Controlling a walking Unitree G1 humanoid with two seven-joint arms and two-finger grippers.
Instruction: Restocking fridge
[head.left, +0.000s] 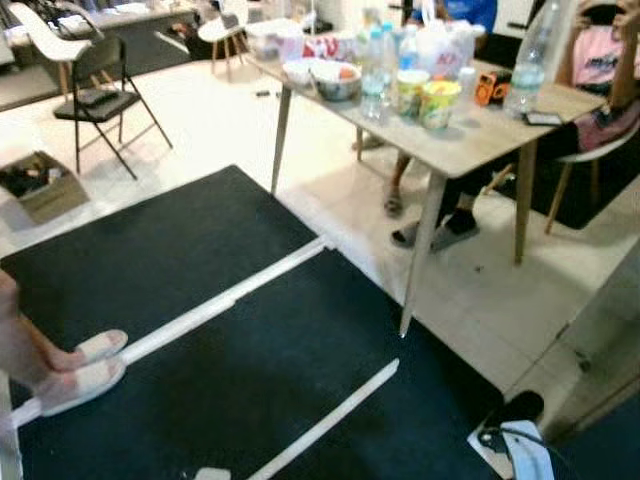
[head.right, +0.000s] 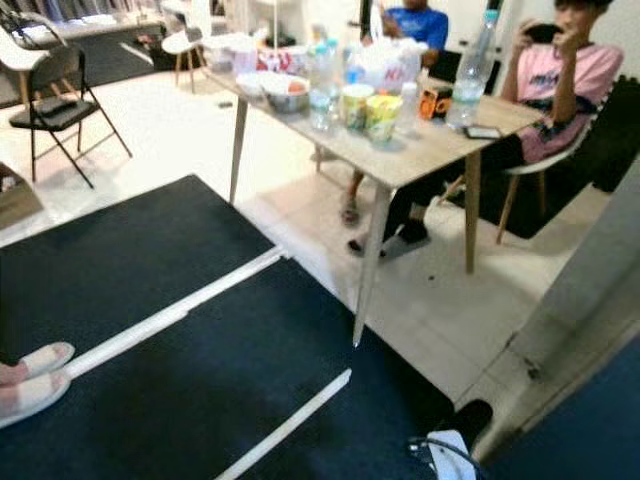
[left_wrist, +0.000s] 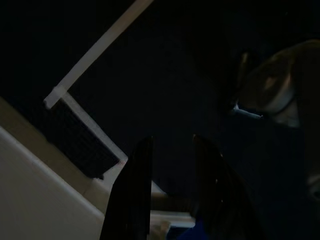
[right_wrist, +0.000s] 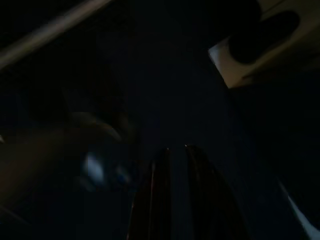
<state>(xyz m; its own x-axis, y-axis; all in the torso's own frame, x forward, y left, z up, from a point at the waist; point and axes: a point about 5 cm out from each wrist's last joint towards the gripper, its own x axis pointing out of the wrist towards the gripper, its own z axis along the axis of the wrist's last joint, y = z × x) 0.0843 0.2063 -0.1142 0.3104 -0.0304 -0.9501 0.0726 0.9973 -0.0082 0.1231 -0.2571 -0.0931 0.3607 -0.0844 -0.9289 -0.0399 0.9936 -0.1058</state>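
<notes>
**Dark mats, a crowded table, both arms hanging**

From the left eye we look down on black floor mats (head.left: 200, 300) edged with white strips. A wooden table (head.left: 480, 140) stands beyond them, carrying water bottles (head.left: 375, 70), cups (head.left: 440, 100) and a bowl (head.left: 335, 82). A folding chair (head.left: 100, 100) sits far left — a person's slippered feet (head.left: 80, 370) rest on the mat.

The right eye adds two seated people (head.right: 560, 70) behind the table.

In the left wrist view, the left gripper (left_wrist: 170, 150) hangs over the dark mat, fingers slightly apart, holding nothing.

In the right wrist view — very dim — the right gripper (right_wrist: 175, 152) has fingers nearly together, empty. We cannot make out a fridge.
</notes>
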